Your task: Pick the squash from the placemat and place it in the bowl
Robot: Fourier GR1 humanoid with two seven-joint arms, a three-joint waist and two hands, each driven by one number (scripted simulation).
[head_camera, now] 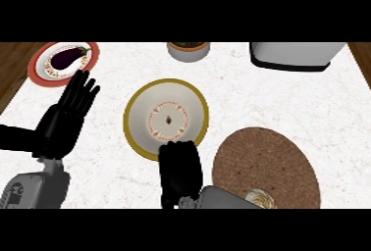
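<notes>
Desk (319, 108) carries a gold-rimmed bowl (138, 105) at centre and a round brown placemat (264, 164) just to its right. Right hand (179, 169) lies back-up over the bowl's near rim, beside the placemat's left edge; whether it is clenched or released cannot be told. Squash: on the placemat, at its near edge, partly hidden by the right forearm. Left hand (72, 110) rests at left, fingers (81, 88) straight and released, below a plate (39, 66) holding an eggplant (66, 57).
</notes>
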